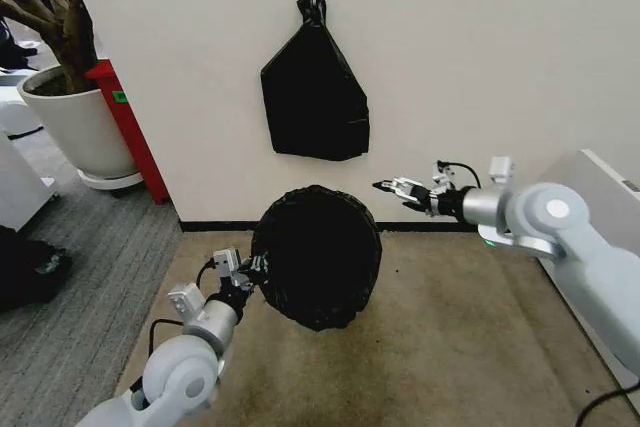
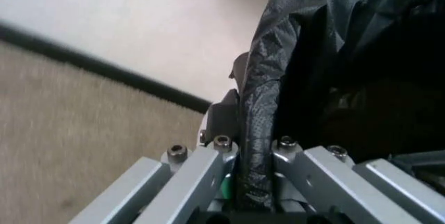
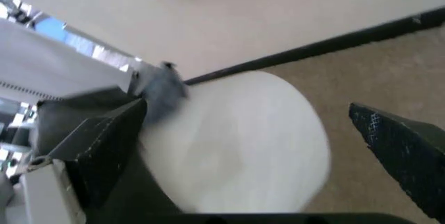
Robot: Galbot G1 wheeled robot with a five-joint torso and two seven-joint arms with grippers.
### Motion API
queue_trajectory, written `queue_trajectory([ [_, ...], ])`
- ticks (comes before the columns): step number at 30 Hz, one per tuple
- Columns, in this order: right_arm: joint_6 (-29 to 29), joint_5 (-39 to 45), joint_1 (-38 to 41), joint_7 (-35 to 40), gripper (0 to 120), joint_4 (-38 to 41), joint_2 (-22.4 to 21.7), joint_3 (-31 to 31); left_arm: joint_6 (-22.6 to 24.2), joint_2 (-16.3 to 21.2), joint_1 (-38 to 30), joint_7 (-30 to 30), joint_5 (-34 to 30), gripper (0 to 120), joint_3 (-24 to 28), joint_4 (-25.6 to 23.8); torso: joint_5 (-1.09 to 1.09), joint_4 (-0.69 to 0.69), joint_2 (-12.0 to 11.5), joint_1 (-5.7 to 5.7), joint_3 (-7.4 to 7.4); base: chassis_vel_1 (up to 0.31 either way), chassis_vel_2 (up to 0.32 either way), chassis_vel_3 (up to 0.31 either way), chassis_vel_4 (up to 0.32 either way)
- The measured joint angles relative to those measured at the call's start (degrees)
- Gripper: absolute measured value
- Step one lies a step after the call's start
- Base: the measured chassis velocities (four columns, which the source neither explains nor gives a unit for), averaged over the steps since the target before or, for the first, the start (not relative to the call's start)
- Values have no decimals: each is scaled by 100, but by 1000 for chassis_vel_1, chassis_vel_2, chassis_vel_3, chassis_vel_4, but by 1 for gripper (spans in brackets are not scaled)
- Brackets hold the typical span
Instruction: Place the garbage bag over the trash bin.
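The garbage bag point(image 1: 317, 255) covers the trash bin point(image 3: 236, 146) in front of the wall. The left gripper point(image 1: 253, 269) has its jaws pinched on the bag's left edge. The right gripper point(image 1: 392, 187) hovers beside the bag's upper right, jaws spread and holding nothing.

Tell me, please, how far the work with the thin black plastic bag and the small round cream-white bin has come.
Done: the thin black plastic garbage bag already drapes the small round cream-white plastic trash bin. In hand: the left gripper is shut on the bag's edge at its left side. The right gripper hovers open above right, holding nothing. Left: release; whether the bag sits evenly all round cannot be told.
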Motion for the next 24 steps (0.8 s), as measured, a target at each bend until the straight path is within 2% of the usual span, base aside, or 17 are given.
queue_trajectory([
  [4,-1,-640,-1131,-560,100,197,255,799,123,-184,-231,-687,-890,1,-16,-33,0,-2,0,0,0,0,0,0,0],
  [6,59,-1278,-1648,-1190,100,235,399,1014,172,-268,-316,-1016,-1276,1,-37,-26,2,-1,0,0,0,0,0,0,0],
  [7,59,-1278,-1648,-1190,100,235,399,1014,172,-268,-316,-1016,-1276,1,-37,-26,2,-1,0,0,0,0,0,0,0],
  [8,133,-1693,-2014,-1599,100,264,533,1136,212,-330,-379,-1224,-1524,1,-50,16,0,1,0,0,0,0,0,0,0],
  [11,272,-2242,-2737,-2033,100,421,942,1297,241,-502,-582,-1768,-2234,1,-88,220,3,-1,0,0,0,0,0,0,0],
  [14,362,-2370,-3091,-2056,100,583,1240,1344,239,-636,-742,-2113,-2765,1,-180,326,-5,0,0,0,0,0,0,0,0],
  [16,431,-2373,-3375,-1966,100,764,1524,1385,215,-766,-923,-2470,-3205,1,-286,416,2,0,0,0,0,0,0,0,0],
  [18,451,-2266,-3603,-1792,100,954,1782,1425,179,-864,-1039,-2776,-3508,1,-369,497,-3,-1,0,0,0,0,0,0,0],
  [20,474,-2109,-3786,-1565,100,1121,2014,1428,179,-951,-1126,-3108,-3884,1,-477,537,0,-1,0,0,0,0,0,0,0],
  [21,474,-2109,-3786,-1565,100,1121,2014,1428,179,-951,-1126,-3108,-3884,1,-477,537,0,-1,0,0,0,0,0,0,0],
  [24,581,-1991,-3916,-1082,100,1350,2371,1330,202,-1035,-1162,-3434,-4077,1,-493,574,-1,0,0,0,0,0,0,0,0],
])
